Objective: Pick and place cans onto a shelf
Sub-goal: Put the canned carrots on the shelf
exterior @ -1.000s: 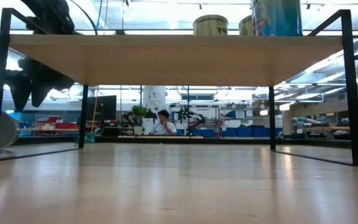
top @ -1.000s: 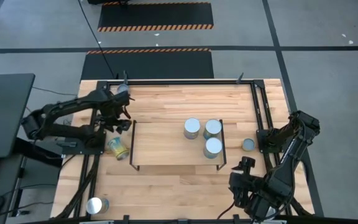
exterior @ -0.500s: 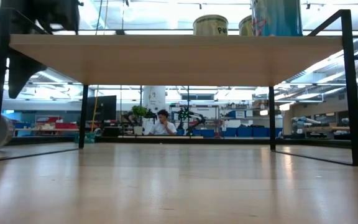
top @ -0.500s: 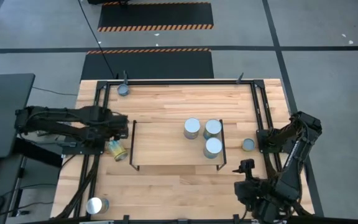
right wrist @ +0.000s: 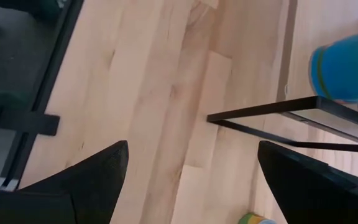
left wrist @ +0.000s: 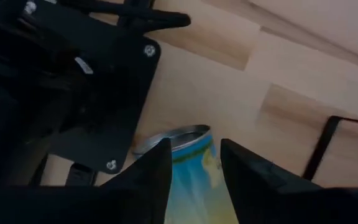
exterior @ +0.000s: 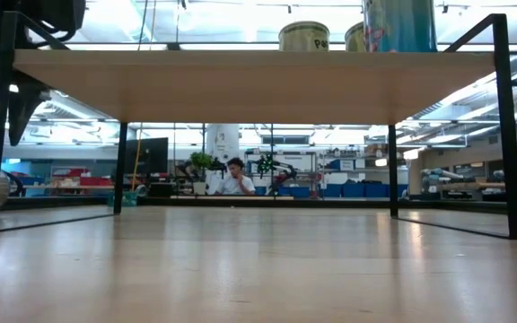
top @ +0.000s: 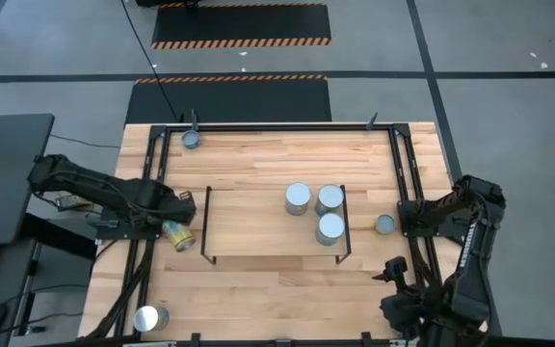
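Three cans [top: 299,199] [top: 330,199] [top: 330,228] stand upright on the low light-wood shelf [top: 258,226]; the low view shows them on its board [exterior: 258,81]. A can with a blue-and-yellow label [top: 181,233] lies on its side on the table just left of the shelf. My left gripper [top: 178,206] hovers over it, open; in the left wrist view the can [left wrist: 188,165] shows past the gap between the fingers, and I see no touch. My right gripper [top: 393,275] is open and empty near the table's near right corner.
Single cans stand at the far left corner [top: 192,139], at the right by the black rails [top: 384,224] and at the near left corner [top: 149,318]. Black rail frames [top: 405,183] edge the table. Bare wood lies in front of the shelf [top: 277,284].
My left gripper has shifted only a little, still over the lying can beside the shelf. My right gripper has drawn back toward the near right corner. No can has moved.
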